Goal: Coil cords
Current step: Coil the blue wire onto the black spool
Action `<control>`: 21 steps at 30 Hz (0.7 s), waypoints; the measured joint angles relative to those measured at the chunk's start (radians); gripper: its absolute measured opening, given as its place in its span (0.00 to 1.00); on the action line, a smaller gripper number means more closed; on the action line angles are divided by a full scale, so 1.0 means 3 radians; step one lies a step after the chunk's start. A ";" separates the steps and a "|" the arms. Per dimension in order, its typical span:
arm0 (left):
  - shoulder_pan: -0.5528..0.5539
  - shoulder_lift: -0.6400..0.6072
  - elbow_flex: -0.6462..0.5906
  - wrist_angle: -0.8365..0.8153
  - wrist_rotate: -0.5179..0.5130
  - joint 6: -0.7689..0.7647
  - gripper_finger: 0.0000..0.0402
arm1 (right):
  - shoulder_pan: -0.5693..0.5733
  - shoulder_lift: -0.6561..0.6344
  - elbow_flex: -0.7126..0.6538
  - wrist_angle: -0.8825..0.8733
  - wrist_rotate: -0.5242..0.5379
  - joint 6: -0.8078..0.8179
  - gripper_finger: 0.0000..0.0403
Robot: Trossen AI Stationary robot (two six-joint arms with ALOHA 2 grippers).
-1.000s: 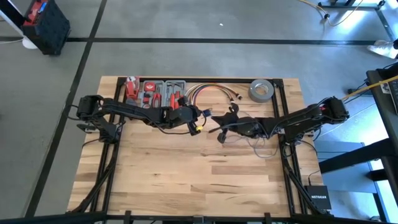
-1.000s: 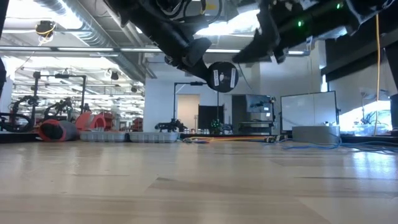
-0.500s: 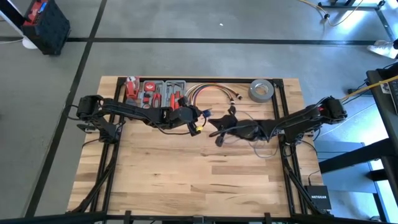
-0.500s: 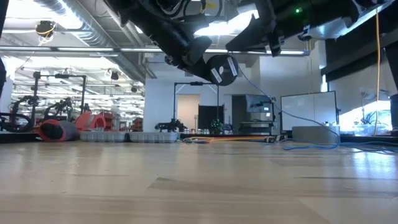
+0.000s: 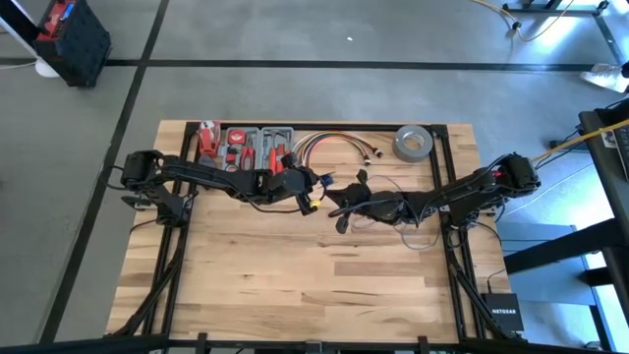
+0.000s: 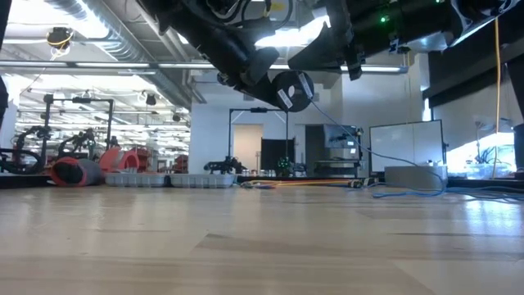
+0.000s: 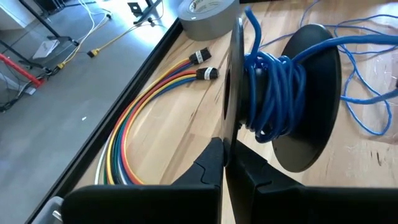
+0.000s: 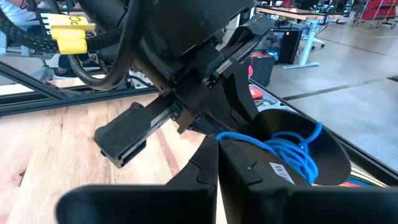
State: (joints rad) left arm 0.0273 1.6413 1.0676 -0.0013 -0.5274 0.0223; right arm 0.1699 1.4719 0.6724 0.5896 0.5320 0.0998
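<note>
From above, I am seeing both arms meeting over the middle of the wooden surface (image 5: 295, 285), the left gripper (image 5: 316, 187) beside the right gripper (image 5: 339, 208). From the low camera, the black spool (image 6: 291, 90) is hanging in the air. On my left wrist camera, the jaws are clenching the spool's rim, blue wire (image 7: 273, 93) wrapped around it. On my right wrist camera, the jaws are pinching the spool's rim.

My black spool (image 7: 305, 106) carries blue wire (image 7: 273, 93); beside it lie red, yellow, blue and white cables (image 7: 134, 134), grey tape (image 7: 205, 15)
</note>
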 joint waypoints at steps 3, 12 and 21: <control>0.0000 0.0001 0.0000 0.0028 0.0000 0.0000 0.00 | 0.0000 0.0000 0.0000 0.0000 0.0000 0.0000 0.01; -0.0029 0.0001 0.0000 0.0195 0.0402 0.0114 0.00 | 0.0000 0.0000 0.0000 -0.0003 0.0005 -0.0004 0.01; -0.0033 0.0002 -0.0001 0.0422 0.0444 0.0041 0.00 | -0.0001 0.0181 0.0001 0.0140 0.0020 -0.0009 0.01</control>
State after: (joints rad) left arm 0.0173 1.6421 1.0672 0.1253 -0.3943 0.0347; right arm 0.1696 1.5262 0.6727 0.6316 0.5381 0.0971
